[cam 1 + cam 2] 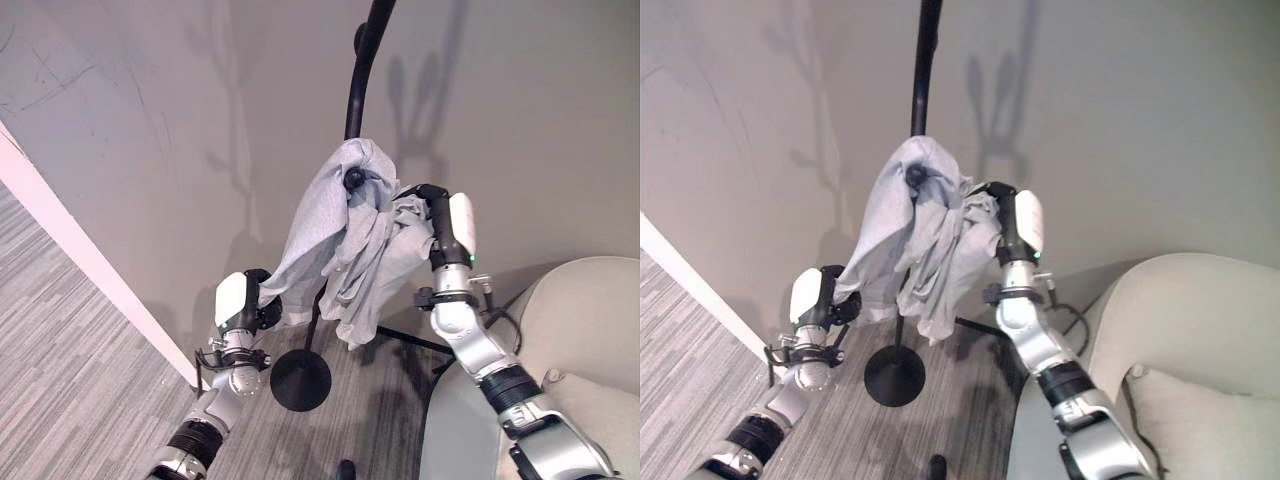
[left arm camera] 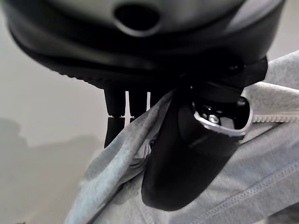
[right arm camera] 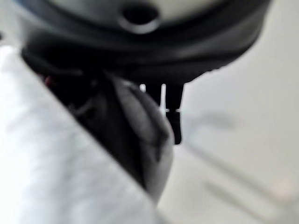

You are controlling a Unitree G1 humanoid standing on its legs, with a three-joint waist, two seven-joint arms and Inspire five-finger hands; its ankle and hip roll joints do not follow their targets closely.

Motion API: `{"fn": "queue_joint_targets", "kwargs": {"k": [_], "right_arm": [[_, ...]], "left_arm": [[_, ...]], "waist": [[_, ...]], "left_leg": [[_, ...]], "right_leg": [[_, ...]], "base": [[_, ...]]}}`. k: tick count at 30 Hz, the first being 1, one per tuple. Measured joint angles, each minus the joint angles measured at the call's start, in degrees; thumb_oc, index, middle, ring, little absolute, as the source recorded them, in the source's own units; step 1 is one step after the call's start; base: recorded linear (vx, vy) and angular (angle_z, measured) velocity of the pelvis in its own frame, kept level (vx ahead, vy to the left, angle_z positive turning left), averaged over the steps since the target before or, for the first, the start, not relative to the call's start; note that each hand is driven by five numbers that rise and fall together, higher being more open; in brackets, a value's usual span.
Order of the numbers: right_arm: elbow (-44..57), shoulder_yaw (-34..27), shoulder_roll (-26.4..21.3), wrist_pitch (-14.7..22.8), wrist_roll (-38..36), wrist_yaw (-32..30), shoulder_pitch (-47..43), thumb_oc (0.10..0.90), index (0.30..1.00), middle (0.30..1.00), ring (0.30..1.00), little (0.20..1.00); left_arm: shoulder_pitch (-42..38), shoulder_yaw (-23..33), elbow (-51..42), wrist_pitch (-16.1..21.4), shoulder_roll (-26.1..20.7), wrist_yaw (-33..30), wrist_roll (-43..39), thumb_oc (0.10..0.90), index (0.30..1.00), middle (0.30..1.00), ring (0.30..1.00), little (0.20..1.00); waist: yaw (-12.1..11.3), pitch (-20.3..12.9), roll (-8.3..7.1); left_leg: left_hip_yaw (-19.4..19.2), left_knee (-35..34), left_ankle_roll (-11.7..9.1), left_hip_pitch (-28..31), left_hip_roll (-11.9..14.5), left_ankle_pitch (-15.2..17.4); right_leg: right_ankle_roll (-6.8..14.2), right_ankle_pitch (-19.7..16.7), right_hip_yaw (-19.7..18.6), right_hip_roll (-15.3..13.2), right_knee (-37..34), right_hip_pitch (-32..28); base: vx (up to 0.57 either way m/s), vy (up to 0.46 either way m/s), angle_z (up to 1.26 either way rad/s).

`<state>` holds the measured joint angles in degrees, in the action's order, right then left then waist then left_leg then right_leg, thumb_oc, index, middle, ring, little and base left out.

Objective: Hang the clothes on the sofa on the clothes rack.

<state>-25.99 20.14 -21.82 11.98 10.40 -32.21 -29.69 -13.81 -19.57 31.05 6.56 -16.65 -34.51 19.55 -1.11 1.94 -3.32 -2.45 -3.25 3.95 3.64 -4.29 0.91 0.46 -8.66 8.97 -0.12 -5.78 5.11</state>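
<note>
Clothes point(image 1: 340, 240) hang on the rack point(image 1: 356, 80), sofa point(image 1: 580, 320) to its right.

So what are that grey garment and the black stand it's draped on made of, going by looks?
The grey garment looks like soft knit jersey, perhaps cotton: matte, limp folds, stitched hems and a zip in the left wrist view. The clothes rack looks like metal tubing with a smooth black semi-gloss coat: a thin curved pole, knob ends and a flat round base. Painted metal is my guess, not a certainty.
</note>
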Motion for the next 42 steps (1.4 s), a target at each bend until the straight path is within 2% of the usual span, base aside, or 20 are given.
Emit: {"fn": "queue_joint_targets", "kwargs": {"k": [2, 3, 4, 5, 6, 11, 12, 13, 14, 17, 20, 24, 28, 32, 35, 36, 37, 39, 40, 42], "right_arm": [[0.2, 0.0, 1.1, 0.3, -0.6, 0.5, 0.2, 0.400, 0.300, 0.300, 0.300, 0.300], [0.8, 0.1, 1.2, 0.3, -0.9, 0.8, 0.6, 0.420, 0.331, 0.331, 0.331, 0.331], [2.5, 0.6, 1.7, 0.4, -1.9, 1.4, 1.8, 0.471, 0.406, 0.406, 0.406, 0.406], [4.2, 1.3, 2.4, 0.9, -2.9, 2.3, 3.8, 0.723, 0.785, 0.785, 0.785, 0.785], [4.4, 1.7, 2.6, 1.3, -3.5, 2.7, 4.2, 0.800, 0.900, 0.900, 0.900, 0.900], [4.3, 4.7, 3.2, 0.9, -7.9, 6.6, 8.3, 0.800, 0.900, 0.900, 0.900, 0.900], [4.4, 5.5, 3.2, 0.9, -8.5, 7.3, 9.5, 0.800, 0.900, 0.900, 0.900, 0.900], [4.3, 6.4, 2.9, 0.9, -8.5, 8.1, 9.7, 0.800, 0.900, 0.900, 0.900, 0.900], [4.4, 6.5, 2.7, 0.9, -8.5, 8.4, 9.8, 0.800, 0.900, 0.900, 0.900, 0.900], [5.1, 6.4, 0.4, 1.1, -9.6, 11.3, 10.7, 0.800, 0.900, 0.900, 0.900, 0.900], [5.2, 5.7, -1.6, 1.2, -10.6, 13.3, 11.5, 0.800, 0.900, 0.900, 0.900, 0.900], [5.1, 3.0, -2.3, 1.3, -11.2, 15.1, 13.4, 0.800, 0.900, 0.900, 0.900, 0.900], [5.1, 2.0, -2.3, 2.2, -13.8, 18.0, 15.8, 0.800, 0.900, 0.900, 0.900, 0.900], [5.7, 1.2, -3.1, 3.4, -18.2, 21.6, 18.0, 0.800, 0.900, 0.900, 0.900, 0.900], [10.6, -2.8, -6.4, 3.7, -20.7, 24.4, 21.6, 0.800, 0.900, 0.900, 0.900, 0.900], [14.1, -3.3, -10.6, 3.9, -22.2, 26.8, 23.1, 0.800, 0.900, 0.900, 0.900, 0.900], [16.0, -3.7, -12.8, 3.9, -23.5, 28.1, 23.5, 0.800, 0.900, 0.900, 0.900, 0.900], [18.1, -5.0, -15.2, 4.0, -27.3, 30.8, 24.2, 0.800, 0.900, 0.900, 0.900, 0.900], [20.3, -7.0, -15.6, 4.0, -33.5, 33.9, 25.6, 0.800, 0.900, 0.900, 0.900, 0.900], [22.4, -8.0, -15.6, 3.8, -36.6, 35.8, 26.7, 0.800, 0.900, 0.900, 0.900, 0.900]], "left_arm": [[0.6, 0.7, 0.0, 0.0, -0.1, 0.0, -1.6, 0.400, 0.300, 0.300, 0.300, 0.300], [0.9, 1.0, 0.0, 0.0, 0.0, 0.0, -1.9, 0.400, 0.300, 0.300, 0.300, 0.300], [1.9, 1.5, -0.4, 0.4, 0.0, 0.0, -3.0, 0.400, 0.300, 0.300, 0.300, 0.300], [2.9, 1.8, -0.5, 0.8, 0.0, -0.1, -4.1, 0.400, 0.300, 0.300, 0.300, 0.300], [3.2, 1.9, -0.5, 0.9, 0.0, -0.1, -4.4, 0.400, 0.300, 0.300, 0.300, 0.300], [6.0, 3.5, -0.6, 3.2, 2.1, 0.0, -9.8, 0.400, 0.300, 0.300, 0.300, 0.300], [6.7, 4.3, -0.6, 3.9, 3.3, 0.0, -11.9, 0.427, 0.340, 0.340, 0.340, 0.340], [7.2, 5.9, -0.6, 4.7, 5.2, 0.2, -15.7, 0.800, 0.900, 0.900, 0.900, 0.900], [7.4, 6.4, -0.6, 4.7, 5.9, 0.2, -17.1, 0.800, 0.900, 0.900, 0.900, 0.900], [11.1, 9.7, -3.8, 6.3, 8.6, 5.4, -34.5, 0.800, 0.900, 0.900, 0.900, 0.900], [14.2, 10.0, -3.8, 6.1, 8.0, 8.5, -41.9, 0.800, 0.900, 0.900, 0.900, 0.900], [16.4, 11.7, -1.9, 6.1, 8.0, 10.2, -45.4, 0.800, 0.900, 0.900, 0.900, 0.900], [16.6, 11.8, -1.6, 6.1, 8.1, 10.8, -45.4, 0.800, 0.900, 0.900, 0.900, 0.900], [18.1, 13.1, 0.6, 6.2, 8.1, 16.1, -48.8, 0.800, 0.900, 0.900, 0.900, 0.900], [21.4, 16.7, 3.5, 6.4, 8.6, 21.6, -55.4, 0.800, 0.900, 0.900, 0.900, 0.900], [21.3, 19.3, 9.2, 6.4, 8.4, 22.7, -55.4, 0.800, 0.900, 0.900, 0.900, 0.900], [21.5, 21.2, 12.4, 6.4, 8.4, 22.6, -55.4, 0.800, 0.900, 0.900, 0.900, 0.900], [22.3, 23.2, 15.1, 6.5, 8.7, 23.1, -55.6, 0.800, 0.900, 0.900, 0.900, 0.900], [22.6, 26.6, 18.4, 6.7, 9.8, 24.1, -57.8, 0.800, 0.900, 0.900, 0.900, 0.900], [22.7, 28.1, 21.5, 6.7, 9.9, 25.1, -60.0, 0.800, 0.900, 0.900, 0.900, 0.900]], "waist": [[0.0, 0.1, -0.02], [-0.1, 0.1, -0.03], [-0.2, 0.1, -0.02], [-0.3, 0.1, -0.06], [-0.4, 0.1, -0.04], [-0.8, 0.1, -0.02], [-0.9, 0.1, -0.02], [-1.0, 0.1, -0.01], [-1.0, 0.1, -0.01], [-1.0, 0.2, 0.22], [-1.0, 0.3, 0.37], [-1.0, 0.7, 0.96], [-1.0, 0.8, 1.51], [-1.0, 0.7, 1.78], [-1.0, 0.7, 1.94], [-0.7, 0.6, 2.07], [-0.2, 0.6, 2.02], [0.2, 0.6, 1.92], [0.4, 0.6, 1.62], [0.6, 0.6, 1.29]], "left_leg": [[0.0, 0.0, -0.1, 0.0, 0.1, 0.0], [0.0, 0.0, -0.1, 0.0, 0.2, 0.0], [0.0, 0.0, -0.1, 0.0, 0.3, 0.0], [0.0, 0.0, -0.3, 0.1, 0.4, 0.0], [0.0, 0.0, -0.3, 0.0, 0.4, 0.0], [0.0, 0.0, -0.4, 0.2, 0.5, -0.1], [-0.1, 0.1, -0.4, 0.2, 0.5, -0.1], [-0.1, 0.1, -0.4, 0.2, 0.5, -0.1], [-0.1, 0.1, -0.4, 0.3, 0.5, -0.1], [-0.1, 0.1, -0.4, 0.7, 0.5, -0.1], [-0.2, 0.1, -0.4, 0.8, 0.5, -0.1], [-0.3, 0.1, -0.4, 1.3, 0.6, -0.1], [-0.4, 0.1, -0.5, 1.6, 0.6, -0.1], [-1.0, 0.1, -0.5, 1.7, 0.7, 0.0], [-1.7, 0.0, -0.6, 1.9, 0.8, 0.0], [-2.0, 0.0, -0.6, 1.9, 0.8, 0.0], [-2.2, 0.0, -0.6, 2.0, 0.8, 0.1], [-2.7, 0.0, -0.8, 2.0, 0.9, 0.1], [-3.6, 0.1, -1.0, 2.2, 0.9, 0.3], [-4.8, 0.0, -1.2, 2.2, 1.1, 0.4]], "right_leg": [[0.0, 0.0, 0.0, 0.1, 0.0, 0.0], [0.0, 0.0, 0.0, 0.2, 0.0, 0.0], [-0.1, 0.1, 0.1, 0.3, 0.0, -0.1], [-0.2, 0.1, 0.1, 0.4, 0.0, -0.1], [-0.2, 0.1, 0.1, 0.4, 0.0, -0.1], [-0.2, 0.2, 0.1, 0.5, 0.0, -0.2], [-0.2, 0.2, 0.1, 0.5, 0.0, -0.2], [-0.2, 0.2, 0.1, 0.5, 0.0, -0.3], [-0.2, 0.2, 0.1, 0.5, 0.0, -0.3], [-0.2, 0.2, 0.0, 0.5, 0.0, -0.7], [-0.2, 0.2, -0.1, 0.5, 0.0, -0.7], [-0.5, 0.4, 0.0, 0.5, 0.0, -1.3], [-0.5, 0.4, -0.1, 0.6, 0.0, -1.6], [-0.5, 0.4, -0.9, 0.7, 0.0, -1.5], [-0.5, 0.4, -1.4, 0.9, 0.0, -1.4], [-0.5, 0.5, -1.5, 0.9, 0.0, -1.4], [-0.5, 0.4, -1.6, 1.0, 0.0, -1.3], [-0.5, 0.4, -1.8, 1.1, 0.0, -1.2], [-0.5, 0.4, -2.4, 1.3, 0.0, -0.8], [-0.5, 0.5, -3.1, 1.5, 0.0, -0.4]], "base": [[0.00, 0.000, 0.00], [0.00, 0.000, 0.00], [0.00, 0.000, 0.00], [0.00, 0.000, 0.00], [0.00, 0.000, 0.00], [0.00, 0.000, 0.00], [0.00, 0.000, 0.00], [0.00, 0.000, 0.00], [-0.03, 0.040, -0.01], [0.00, 0.000, 0.00], [0.00, 0.000, 0.00], [0.00, 0.000, 0.00], [-0.02, 0.001, -0.01], [-0.03, 0.016, -0.09], [-0.03, 0.010, -0.11], [-0.02, 0.001, -0.13], [-0.01, 0.002, -0.12], [0.00, 0.008, -0.17], [0.01, 0.026, -0.34], [0.00, 0.022, -0.38]]}}
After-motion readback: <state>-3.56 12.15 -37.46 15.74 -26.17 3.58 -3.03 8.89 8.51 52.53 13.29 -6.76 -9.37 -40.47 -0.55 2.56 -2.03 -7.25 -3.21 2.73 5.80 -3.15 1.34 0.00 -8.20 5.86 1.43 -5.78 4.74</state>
